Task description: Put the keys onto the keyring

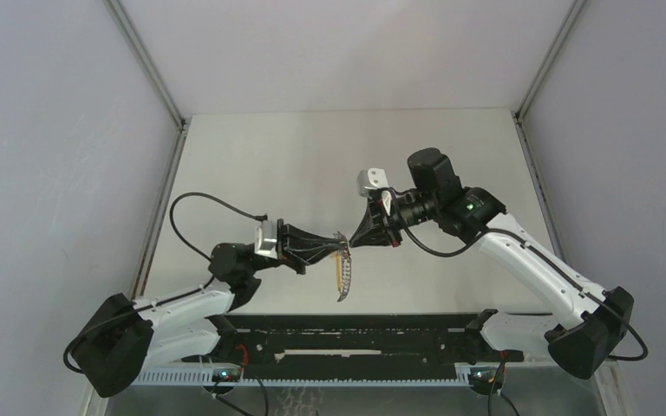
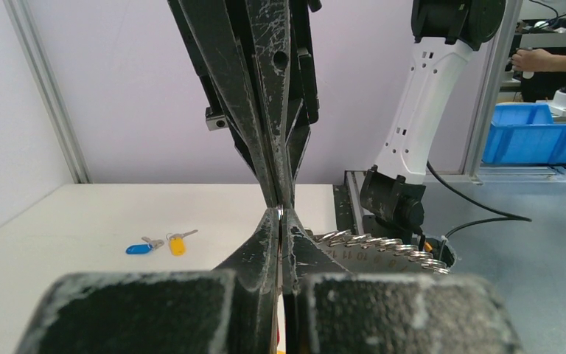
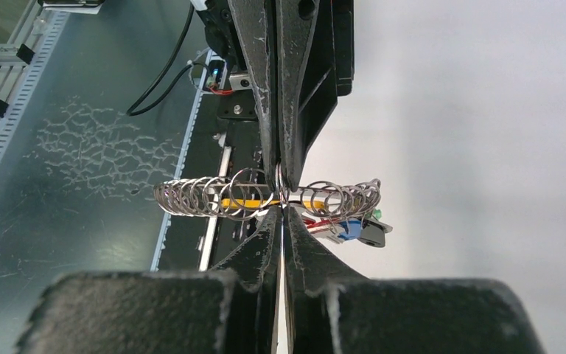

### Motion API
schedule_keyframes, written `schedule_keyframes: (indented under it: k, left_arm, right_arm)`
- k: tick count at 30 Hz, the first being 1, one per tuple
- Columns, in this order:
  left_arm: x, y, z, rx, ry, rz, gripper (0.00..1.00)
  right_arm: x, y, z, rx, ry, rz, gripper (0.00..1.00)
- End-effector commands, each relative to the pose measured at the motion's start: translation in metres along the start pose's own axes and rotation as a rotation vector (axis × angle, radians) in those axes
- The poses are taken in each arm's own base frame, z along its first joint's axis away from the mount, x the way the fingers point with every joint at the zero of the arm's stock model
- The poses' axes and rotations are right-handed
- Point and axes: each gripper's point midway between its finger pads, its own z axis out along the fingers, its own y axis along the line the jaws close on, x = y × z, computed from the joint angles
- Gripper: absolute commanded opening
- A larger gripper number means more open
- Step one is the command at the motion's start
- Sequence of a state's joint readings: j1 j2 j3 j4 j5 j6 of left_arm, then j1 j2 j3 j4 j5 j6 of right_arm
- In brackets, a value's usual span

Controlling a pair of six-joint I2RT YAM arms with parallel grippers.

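Right wrist: left fingers (image 3: 295,110) and right fingers (image 3: 254,251), tips together on keyring (image 3: 191,198).

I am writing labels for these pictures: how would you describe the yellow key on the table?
In the left wrist view, find the white table on the left side. Two tiny keys lie close together on it; the yellow key is the right-hand one, while the blue key beside it has a blue head.

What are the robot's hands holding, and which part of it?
The left hand and right hand both pinch the keyring partway along its row of rings, from opposite sides; both ends stick out free.
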State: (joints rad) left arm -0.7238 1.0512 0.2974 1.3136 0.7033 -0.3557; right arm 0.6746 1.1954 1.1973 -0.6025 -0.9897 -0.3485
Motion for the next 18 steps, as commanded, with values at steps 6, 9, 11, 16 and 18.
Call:
schedule_keyframes:
  k: [6,9,11,16,18]
  left_arm:
    - [-0.037,-0.009,0.005,0.024,-0.113,0.102,0.0]
    - [-0.037,-0.009,0.005,0.024,-0.113,0.102,0.0]
    - [-0.037,-0.009,0.004,0.018,-0.115,0.101,0.0]
    - [-0.036,-0.007,0.003,0.003,-0.115,0.097,0.0]
    - [-0.035,-0.007,0.003,0.005,-0.115,0.094,0.0]
  right_arm:
    - [0.007,-0.001,0.002,0.001,0.026,0.05,0.0]
    - [0.008,-0.001,0.003,0.0,0.032,0.051,0.0]
    - [0.008,0.001,0.002,0.002,0.034,0.037,0.0]
    - [0.002,0.013,-0.006,0.002,0.018,-0.036,0.07]
    - [-0.001,0.014,-0.007,0.015,0.0,-0.06,0.14]
